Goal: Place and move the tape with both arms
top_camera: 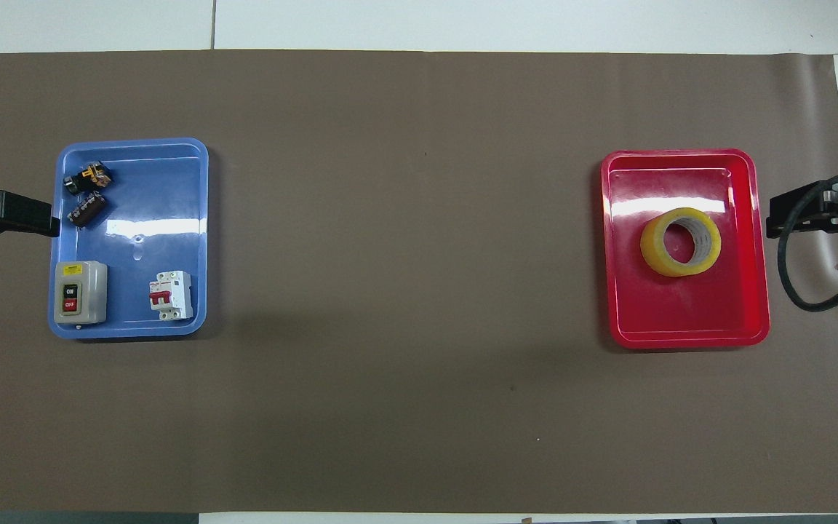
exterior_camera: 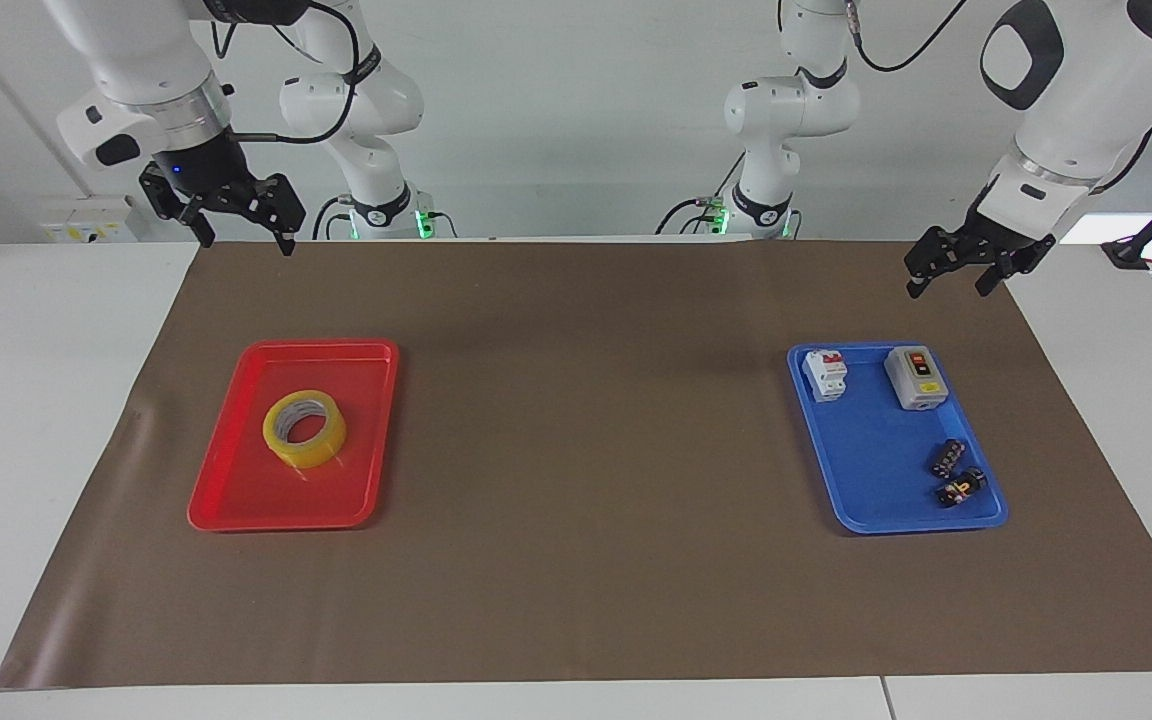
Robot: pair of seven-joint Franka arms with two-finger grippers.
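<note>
A brown mat (exterior_camera: 576, 450) covers the table; on it a red tray (exterior_camera: 236, 500) holds the tape (exterior_camera: 304, 428), lying flat; the right gripper (exterior_camera: 241, 238) hangs open and empty above the mat's edge; the left gripper (exterior_camera: 951, 278) waits open, empty, above the mat's left edge

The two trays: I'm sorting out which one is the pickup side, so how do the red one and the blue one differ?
The red tray holds only the roll of tape, lying flat; the blue tray holds four small electrical parts. The red tray sits toward the right arm's end of the table, the blue tray toward the left arm's end. Both are shallow rounded rectangles on the brown mat, about equally far from the robots.
</note>
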